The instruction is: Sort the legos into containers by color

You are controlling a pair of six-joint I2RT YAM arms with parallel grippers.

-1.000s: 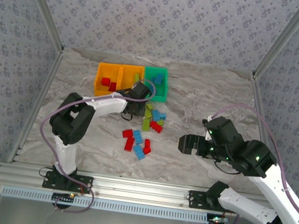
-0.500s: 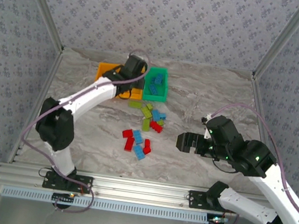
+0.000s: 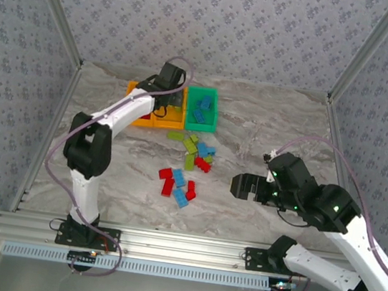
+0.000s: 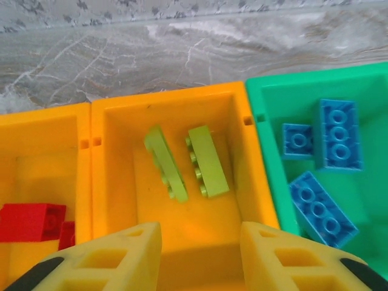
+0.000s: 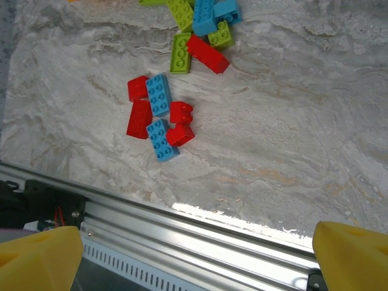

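Left tool [image 3: 171, 101] hanging over the middle bin [image 3: 168, 122]; right tool [image 3: 234, 186] hovering wide open.

From above, the left arm is covering part of the orange bins at the far side of the surface [image 3: 268, 134], and loose bricks [image 3: 189, 162] are lying in two clusters between the bins and the right tool. At the left wrist, the fingers [image 4: 115, 257] are standing partly apart, gripping nothing, above two lime bricks [image 4: 208, 160] in the middle bin; red bricks [image 4: 27, 221] are sitting in the left bin [image 4: 42, 130], blue bricks [image 4: 339, 133] in the green bin [image 4: 285, 97]. At the right wrist, its fingers [image 5: 348, 248] are gaping, empty, over bare surface beside the loose bricks.
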